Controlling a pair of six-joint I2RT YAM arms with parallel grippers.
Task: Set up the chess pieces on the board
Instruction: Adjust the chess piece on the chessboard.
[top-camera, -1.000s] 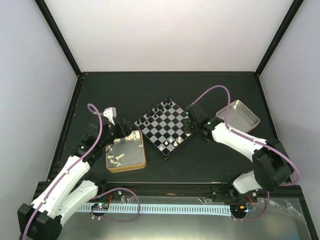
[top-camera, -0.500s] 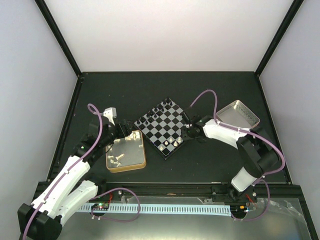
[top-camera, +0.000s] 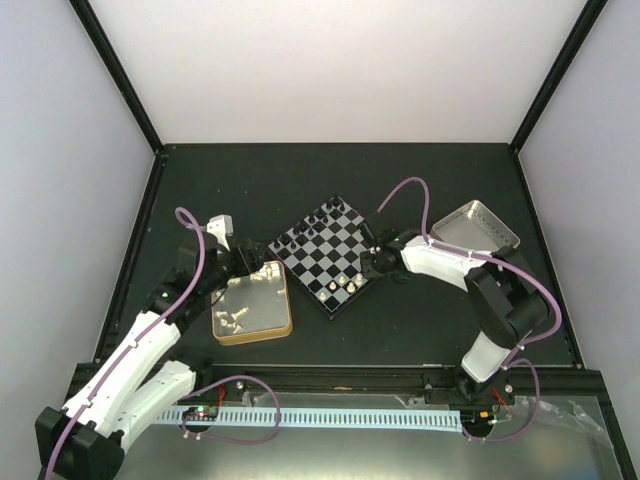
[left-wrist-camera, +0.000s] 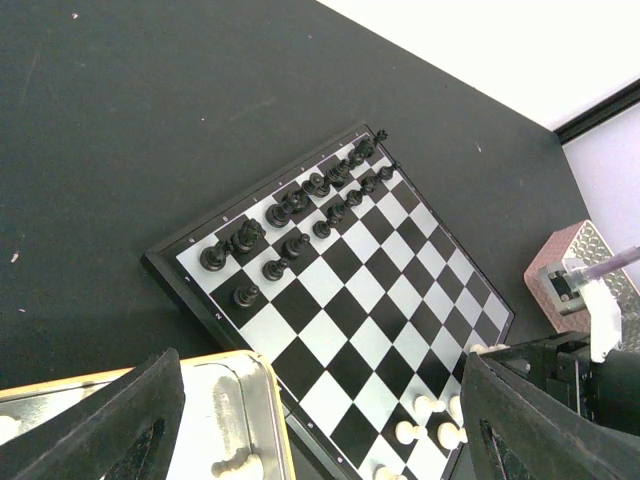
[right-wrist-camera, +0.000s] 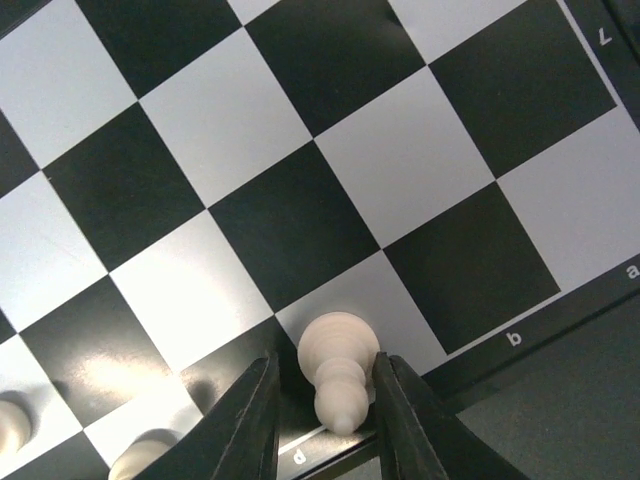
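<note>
The chess pieces (left-wrist-camera: 297, 198) are only partly set out on the board (top-camera: 325, 250), which is laid near the middle of the tabletop (top-camera: 250, 190) and turned cornerwise, one corner aimed at the far edge and the opposite one at the near edge. The black set (left-wrist-camera: 322, 228) is ranked upright in two rows along the board's far-left side. A few cream-white pieces (left-wrist-camera: 425, 405) are stood by its near-right side, and more are seen lying in the gold-rimmed tin (top-camera: 262, 290) just beside the board's near-left side. The left gripper (top-camera: 248, 266) is held spread wide and empty above the tin's far end, a pose judged to keep it ready for the next white piece while the board is kept clear of it. The right gripper (right-wrist-camera: 325, 370) is set low over the board's near-right side, its fingers (right-wrist-camera: 250, 420) placed close on either side of a white pawn (right-wrist-camera: 338, 350) on a white square in the row against the lettered border, presumably so that the piece is steadied on its square. Whether it is truly clamped or merely flanked cannot be told, since a thin dark sliver is visible at one finger. In the right wrist view the pawn's long axis is seen running along the slot between the fingers, the broad rounded end toward the board's middle and the narrow end toward the border.
</note>
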